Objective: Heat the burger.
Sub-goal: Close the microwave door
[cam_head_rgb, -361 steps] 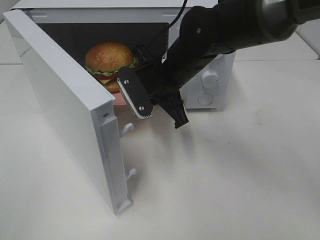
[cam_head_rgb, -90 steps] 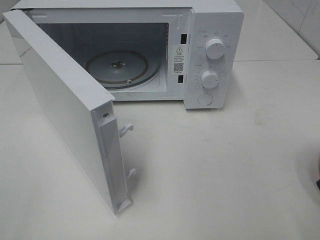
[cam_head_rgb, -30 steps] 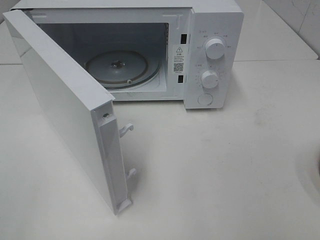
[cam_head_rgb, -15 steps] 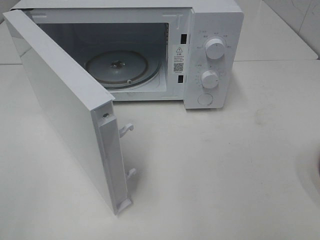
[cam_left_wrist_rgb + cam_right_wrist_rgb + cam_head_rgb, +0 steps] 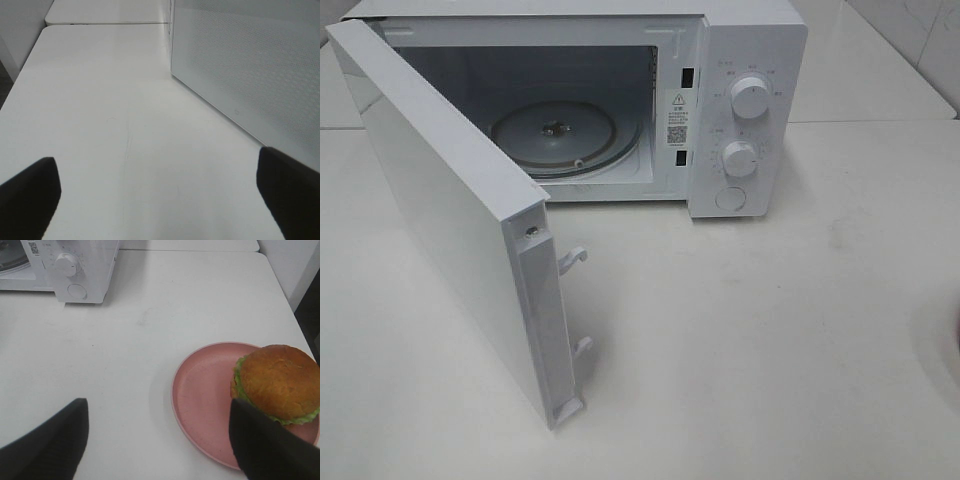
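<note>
The burger (image 5: 277,382), with a brown domed bun and green lettuce, sits on the right part of a pink plate (image 5: 200,390) on the white table, seen only in the right wrist view. My right gripper (image 5: 155,455) is open above the table, and its right finger (image 5: 270,450) is close beside the burger without holding it. My left gripper (image 5: 155,200) is open and empty over bare table. Neither gripper nor the burger shows in the high view.
The white microwave (image 5: 740,60) stands at the back with its door (image 5: 440,200) swung wide open to the left. Its glass turntable (image 5: 555,135) is bare. It has two knobs (image 5: 750,97) on its right panel. The door's meshed panel (image 5: 250,65) is beside my left gripper.
Twelve seconds ago the burger was inside the microwave with my right gripper at it. Now the microwave is empty, the burger is on the pink plate, and the right arm has left the high view.
</note>
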You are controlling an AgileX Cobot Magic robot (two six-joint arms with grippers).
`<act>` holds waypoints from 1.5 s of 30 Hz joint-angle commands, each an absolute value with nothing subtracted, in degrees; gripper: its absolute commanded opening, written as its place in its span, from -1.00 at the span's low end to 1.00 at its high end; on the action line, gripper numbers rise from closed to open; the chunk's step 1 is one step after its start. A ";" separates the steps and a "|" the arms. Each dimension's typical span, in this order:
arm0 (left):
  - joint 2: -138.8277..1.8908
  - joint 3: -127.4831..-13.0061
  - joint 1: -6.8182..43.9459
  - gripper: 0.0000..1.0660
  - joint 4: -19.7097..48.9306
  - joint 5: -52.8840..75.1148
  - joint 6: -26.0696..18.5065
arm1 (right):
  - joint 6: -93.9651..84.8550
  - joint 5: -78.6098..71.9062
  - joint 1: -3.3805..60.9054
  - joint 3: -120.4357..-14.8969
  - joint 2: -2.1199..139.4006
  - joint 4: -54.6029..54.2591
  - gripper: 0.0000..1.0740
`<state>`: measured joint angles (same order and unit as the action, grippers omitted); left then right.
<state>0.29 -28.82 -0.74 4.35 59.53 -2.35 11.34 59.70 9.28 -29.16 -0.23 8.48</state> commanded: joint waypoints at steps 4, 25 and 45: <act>1.32 -28.59 -0.69 0.88 4.41 59.47 -2.35 | 10.94 59.53 8.88 -29.05 -1.72 8.42 0.40; 1.32 -29.28 -0.69 0.86 5.10 58.84 -2.29 | 10.94 59.53 8.88 -29.05 -1.72 8.42 0.40; -17.65 -30.54 -0.69 -0.34 5.16 43.77 -2.29 | 10.94 59.53 8.88 -29.05 -1.72 8.42 0.40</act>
<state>-17.53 -30.14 -0.74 4.81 45.03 -2.35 11.34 59.70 9.28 -29.16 -0.23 8.48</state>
